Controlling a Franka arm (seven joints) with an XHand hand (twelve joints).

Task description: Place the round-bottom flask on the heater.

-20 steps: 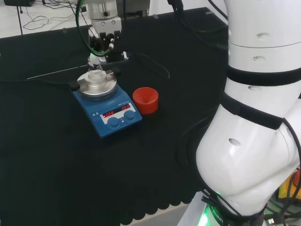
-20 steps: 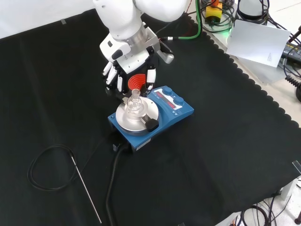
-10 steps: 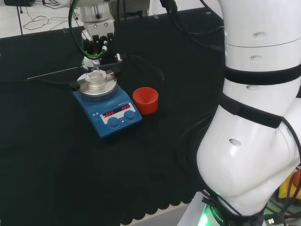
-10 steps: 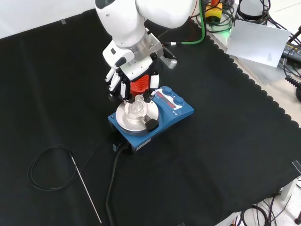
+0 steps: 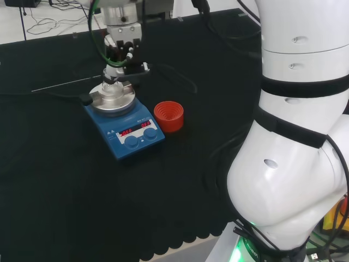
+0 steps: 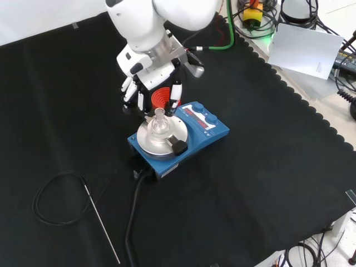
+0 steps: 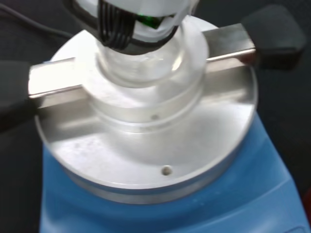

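On the black cloth: a blue heater (image 6: 194, 133) with a round metal top plate (image 6: 150, 142), two knobs and a red lit display on its front panel.
Flask: the clear round-bottom flask (image 6: 160, 125) sits upright in the middle of the metal plate, its neck pointing up; in the wrist view the flask (image 7: 141, 63) rests in the raised centre ring of the plate (image 7: 146, 155), between two flat metal bars with black ends.
Hand: the black and white hand (image 6: 150, 89) hangs just above and behind the flask in the front view, palm down; its fingers (image 6: 176, 93) point down, straight and spread, and none of them curls round the glass. In the head view the hand (image 5: 122, 49) stands just above the heater (image 5: 126, 128), at its far side.
Contact: the fingertips are near the flask's neck; whether any touches it cannot be told.
Stand: a red ribbed ring (image 5: 168, 115) lies beside the heater, to its right in the head view; in the front view it (image 6: 161, 95) shows between the fingers.
Elsewhere: a thin metal rod (image 6: 103, 225) with a looped black cable (image 6: 55, 197) lies well apart, at the lower left of the front view.
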